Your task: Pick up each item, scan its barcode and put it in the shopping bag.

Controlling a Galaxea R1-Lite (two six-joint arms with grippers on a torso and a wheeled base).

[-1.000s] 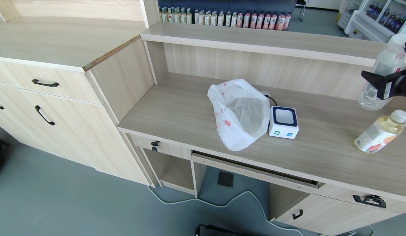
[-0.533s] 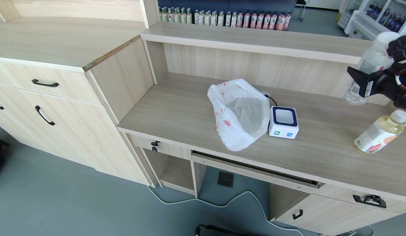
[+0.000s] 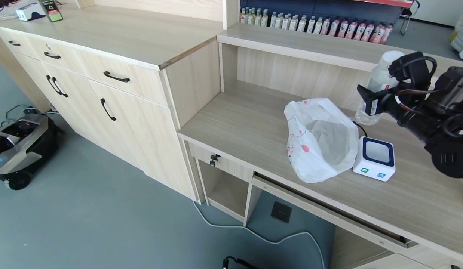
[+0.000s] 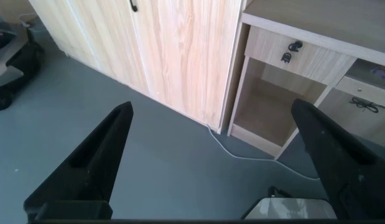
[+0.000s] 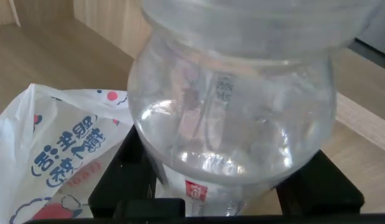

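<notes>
Clear bottle gripped beyond the scanner

The left gripper hung over the floor in front of the scanner's counter, fingers spread wide and holding nothing. The shopping bag, white with red print, lay just beside the scanner, its mouth gaping on a translucent interior. Behind the scanner, the right gripper clamped the bottle, which was clear, white-capped and labelled.

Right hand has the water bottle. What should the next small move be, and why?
Probably move the clear bottle left over the shopping bag's mouth and lower it in. The right hand grips the bottle upright, farther back than the scanner and the shopping bag, and is carrying it toward the bag; bagging comes next.
</notes>
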